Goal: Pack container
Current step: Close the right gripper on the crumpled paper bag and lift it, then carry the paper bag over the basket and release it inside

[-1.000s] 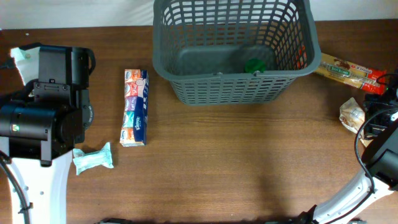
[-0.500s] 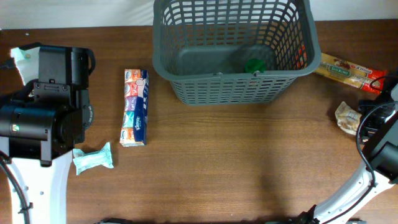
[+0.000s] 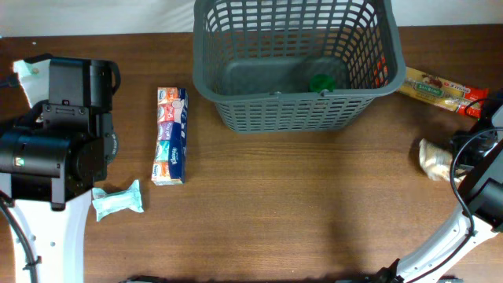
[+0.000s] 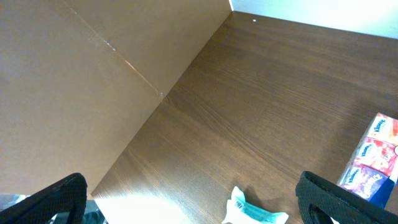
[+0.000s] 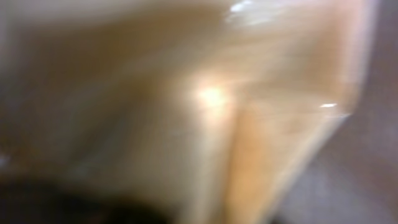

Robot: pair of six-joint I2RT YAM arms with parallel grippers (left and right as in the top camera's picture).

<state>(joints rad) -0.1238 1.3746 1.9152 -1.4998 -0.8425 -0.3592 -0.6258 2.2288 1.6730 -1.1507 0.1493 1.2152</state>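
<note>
The container (image 3: pixel 291 96), a big dark grey slotted basket, stands at the back centre with a small green item (image 3: pixel 321 82) on its bottom. At the right edge my right gripper (image 3: pixel 458 159) is shut on a crumpled tan packet (image 3: pixel 434 159), which sticks out to its left, in front and to the right of the basket. That packet (image 5: pixel 205 112) fills the right wrist view as a blur, and the fingers cannot be made out there. My left gripper (image 4: pixel 196 202) is open over the table's left side, with nothing between its fingers.
A long multi-pack of tissues (image 3: pixel 170 135) lies left of the basket. A small white and teal packet (image 3: pixel 118 200) lies near the left arm, also in the left wrist view (image 4: pixel 258 213). A yellow and red pasta packet (image 3: pixel 440 88) lies at the back right.
My right gripper has closed on the tan packet, and the packet has shifted left and toward the front. The left arm has not moved.
</note>
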